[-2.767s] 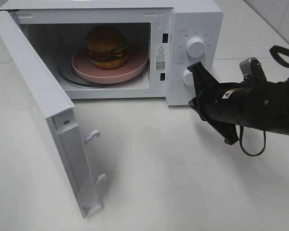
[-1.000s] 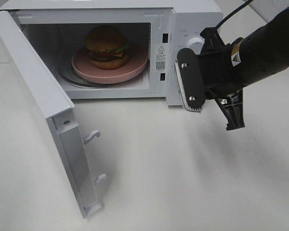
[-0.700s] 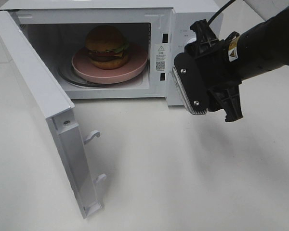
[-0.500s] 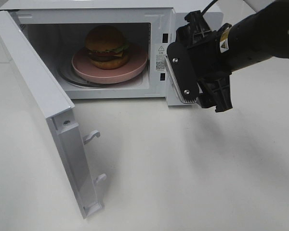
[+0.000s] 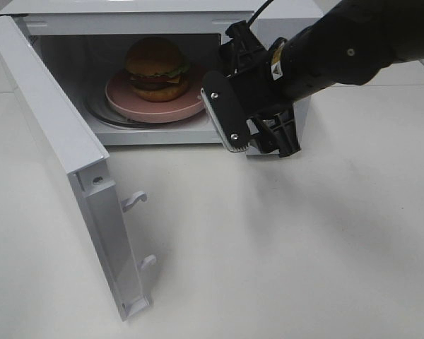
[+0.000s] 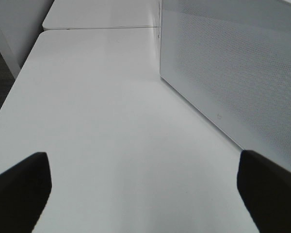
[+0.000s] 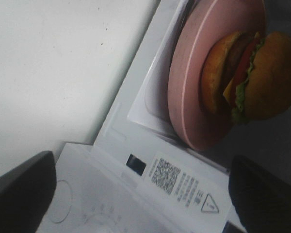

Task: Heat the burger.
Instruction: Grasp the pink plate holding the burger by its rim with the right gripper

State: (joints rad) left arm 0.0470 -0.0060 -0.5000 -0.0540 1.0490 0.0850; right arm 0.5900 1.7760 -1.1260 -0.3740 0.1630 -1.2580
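Right gripper (image 5: 253, 127), black, two flat-padded jaws: spread wide, nothing between them. Hangs in front of the right edge of the oven mouth, covering the control panel from the high camera.

Left gripper (image 6: 145, 187): only two dark finger ends at the edges of its wrist view, far apart, empty. Low over the bare white tabletop (image 6: 106, 107), beside the perforated outer face of the door.

Change over the last few seconds: right arm was down at the lower white knob, jaws nearly closed; it has since lifted, sprung the jaws open and swung left across the panel. Now at the cavity's right edge. Burger, plate and door have not shifted at all.

Reading: knob possibly set already, cannot confirm. The door standing open is what blocks heating. Where the arm is headed from this spot is not clear; nor is which step comes next.

Burger (image 5: 155, 68), round, glossy golden-brown bun, dark patty, red tomato, green lettuce: sits centred on a pink round plate (image 5: 124, 99), on the turntable inside the white microwave oven (image 5: 162, 8).

White microwave door (image 5: 53, 134): swung fully out to the left, two latch hooks showing on its free edge.

Writing, from the right wrist view: white sticker (image 7: 182, 187) on the frame beside the cavity with a QR code, a triangular warning symbol and lines of small print, too fine to read. No brand name legible anywhere.
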